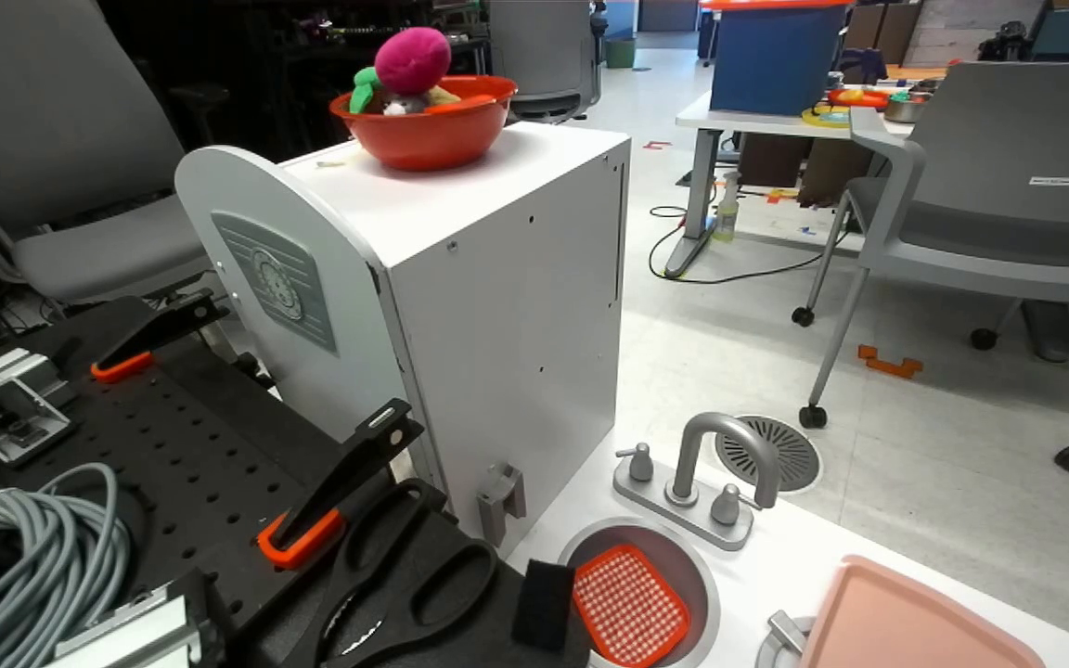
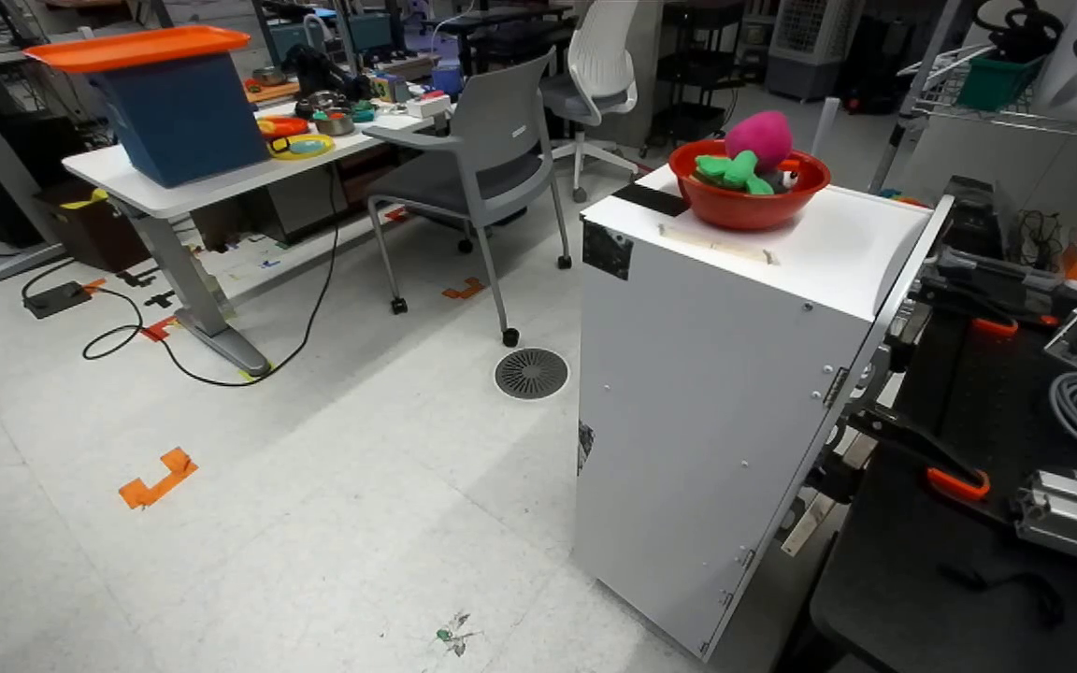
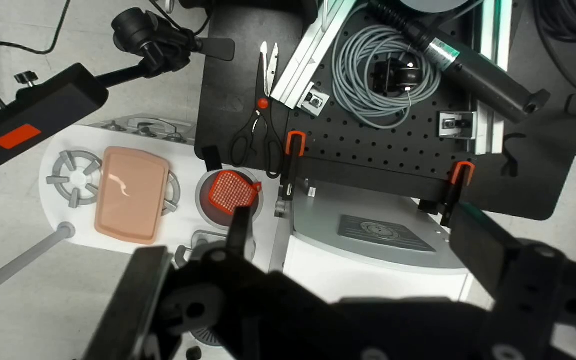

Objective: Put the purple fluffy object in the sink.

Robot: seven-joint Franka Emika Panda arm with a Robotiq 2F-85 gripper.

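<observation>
In the wrist view the gripper (image 3: 307, 230) is released, its jaws spread wide across the lower half of the frame. Left of center, the round gray toy sink (image 3: 208, 210) has a red grid-textured basket (image 3: 233, 192) in it, with a salmon-pink tray (image 3: 130, 200) farther left and black-handled scissors (image 3: 263, 103) above. In an exterior view, upper left of center, the magenta plush ball (image 1: 414, 60) sits in the red bowl (image 1: 432, 144) beside a green plush piece (image 1: 366, 90), atop a white cabinet (image 1: 516, 306); the silver toy faucet (image 1: 765, 464) stands at lower right, beside the sink.
</observation>
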